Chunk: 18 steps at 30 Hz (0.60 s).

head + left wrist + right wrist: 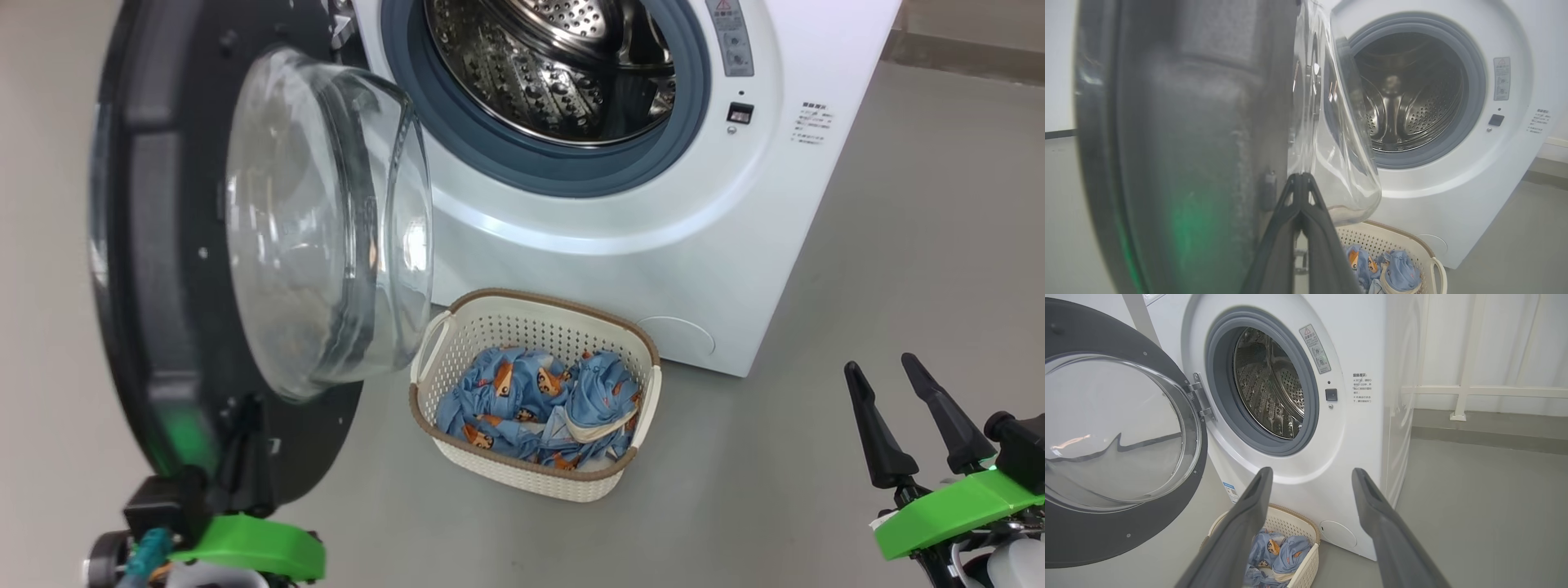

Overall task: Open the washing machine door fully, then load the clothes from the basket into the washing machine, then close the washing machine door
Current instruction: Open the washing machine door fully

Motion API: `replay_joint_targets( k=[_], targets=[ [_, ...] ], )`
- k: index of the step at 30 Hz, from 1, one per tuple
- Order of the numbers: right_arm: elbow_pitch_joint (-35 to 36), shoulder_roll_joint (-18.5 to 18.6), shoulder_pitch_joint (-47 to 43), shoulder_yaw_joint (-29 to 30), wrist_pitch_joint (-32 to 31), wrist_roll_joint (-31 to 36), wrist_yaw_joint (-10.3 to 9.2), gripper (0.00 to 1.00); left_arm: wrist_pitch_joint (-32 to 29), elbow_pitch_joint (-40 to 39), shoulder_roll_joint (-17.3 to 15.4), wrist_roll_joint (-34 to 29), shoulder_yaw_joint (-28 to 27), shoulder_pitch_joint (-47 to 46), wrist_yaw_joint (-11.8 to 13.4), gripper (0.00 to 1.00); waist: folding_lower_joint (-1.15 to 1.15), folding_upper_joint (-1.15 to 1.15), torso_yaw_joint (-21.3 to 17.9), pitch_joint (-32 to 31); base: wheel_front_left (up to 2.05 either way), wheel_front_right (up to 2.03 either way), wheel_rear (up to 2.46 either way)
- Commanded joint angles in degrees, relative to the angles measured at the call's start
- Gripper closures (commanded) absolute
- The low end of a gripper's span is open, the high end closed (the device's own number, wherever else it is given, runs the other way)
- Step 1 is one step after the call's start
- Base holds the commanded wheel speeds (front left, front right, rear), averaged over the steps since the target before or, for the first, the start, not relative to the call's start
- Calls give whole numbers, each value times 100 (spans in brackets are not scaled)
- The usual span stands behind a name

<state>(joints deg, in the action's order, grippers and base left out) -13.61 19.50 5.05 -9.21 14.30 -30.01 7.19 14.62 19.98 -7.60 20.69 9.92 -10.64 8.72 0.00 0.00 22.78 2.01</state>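
In the basket [535, 314] the clothes [531, 400] lie left of the released right end effector [882, 367]; the clenched left end effector [1301, 179] is at the door [155, 245].

Warning triangle [1307, 330] on washing machine [1331, 457] label [1316, 351]

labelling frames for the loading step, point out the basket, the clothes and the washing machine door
the basket [531, 327], head view, on its perforated back wall
the clothes [522, 392], head view, on the blue fabric heap
the washing machine door [155, 245], head view, on its black frame
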Motion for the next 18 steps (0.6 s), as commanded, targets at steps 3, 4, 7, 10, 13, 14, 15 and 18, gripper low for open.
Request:
replay_joint_targets(
  k=[3,4,7,10,13,14,15,18],
  targets=[
    [156,179,81,-108,70,84,30,0,38,-160,-293,49,-438,-245,127,100,0,0,47,98,0,0,0],
    [157,190,93,-112,70,83,30,0,38,-143,-317,51,-486,-267,146,100,0,0,57,122,0,0,0],
    [165,222,129,-126,70,79,30,0,38,-117,-368,66,-644,-346,189,100,0,0,82,188,0,0,0],
    [170,252,162,-141,70,76,30,0,38,-57,-420,71,-815,-427,211,100,0,0,101,265,0,0,0],
    [175,281,197,-161,70,69,30,0,38,12,-490,56,-1010,-520,209,100,0,0,111,346,0,0,0],
    [177,293,208,-171,70,66,30,0,38,34,-512,43,-1070,-553,207,100,0,0,111,379,0,0,0],
    [177,304,218,-177,70,65,30,0,38,49,-532,23,-1127,-592,200,100,0,0,114,397,0,0,0],
    [186,345,261,-199,70,62,30,0,38,86,-590,-57,-1302,-694,193,100,0,0,109,504,0,0,0]
  ],
)
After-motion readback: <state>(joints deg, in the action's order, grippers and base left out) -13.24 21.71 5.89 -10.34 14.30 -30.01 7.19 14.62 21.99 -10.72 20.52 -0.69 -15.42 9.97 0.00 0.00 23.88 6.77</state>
